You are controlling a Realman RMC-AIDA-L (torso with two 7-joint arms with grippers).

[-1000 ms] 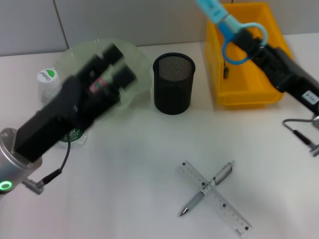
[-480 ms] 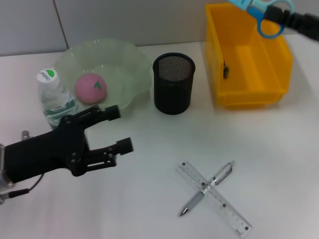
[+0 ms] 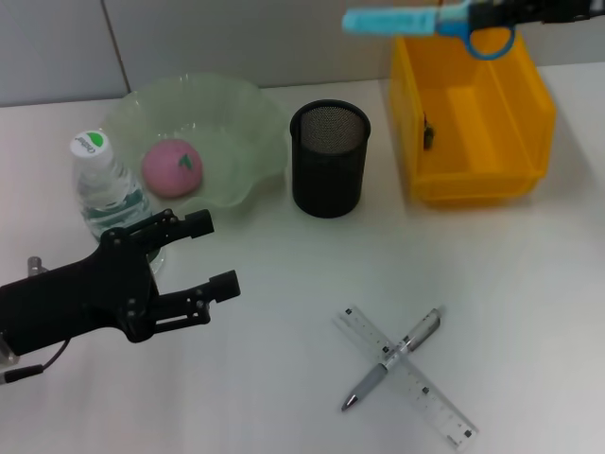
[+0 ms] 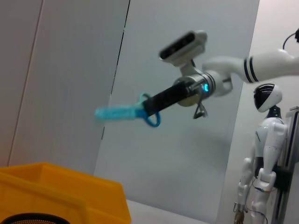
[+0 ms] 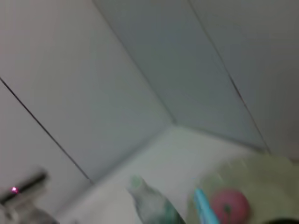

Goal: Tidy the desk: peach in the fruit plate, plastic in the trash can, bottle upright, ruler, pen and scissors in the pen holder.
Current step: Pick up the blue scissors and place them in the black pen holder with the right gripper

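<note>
surface (image 3: 284, 359) | trash can (image 3: 515, 180) far right | fruit plate (image 3: 255, 113) far left, peach (image 3: 172, 168) held in it | left end effector (image 3: 214, 253) released, near left beside upright bottle (image 3: 99, 184); bottle could be knocked | pen holder (image 3: 328, 159) centre | right end effector (image 3: 492, 14) clenched on scissors (image 3: 425, 21), carried high, far right; rim could be missed, scissors dropped | ruler (image 3: 406, 375), pen (image 3: 392, 357) crossed, near

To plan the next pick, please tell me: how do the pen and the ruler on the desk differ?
The pen is rounded, silver-grey and opaque; the ruler is flat, clear and printed with marks. The ruler is longer than the pen. The pen lies on top, crossing the ruler, which rests flat on the desk. Both lie on the desk, not in the pen holder.
</note>
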